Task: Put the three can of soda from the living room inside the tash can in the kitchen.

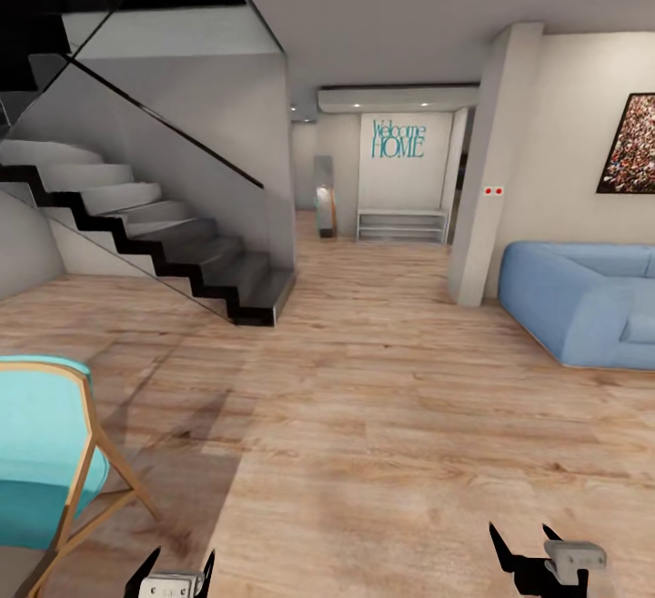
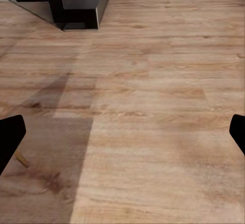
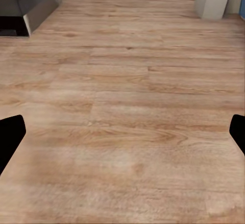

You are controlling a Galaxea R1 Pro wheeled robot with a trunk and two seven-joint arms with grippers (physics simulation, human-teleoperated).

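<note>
Two obstacles flanked bare pale wood-plank floor point(image 1: 364, 398): a turquoise wood-framed chair point(image 1: 41, 452) and black-and-grey staircase point(image 1: 164, 243) left, a blue sofa point(image 1: 582, 302) in the living room right. Left gripper point(image 1: 176, 571) and right gripper point(image 1: 528, 552) hung spread wide, holding nothing.

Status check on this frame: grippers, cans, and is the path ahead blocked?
Left gripper and right gripper open, empty. No soda cans or bin sighted. Wooden floor ahead; turquoise wood-framed chair left, blue sofa right.
</note>
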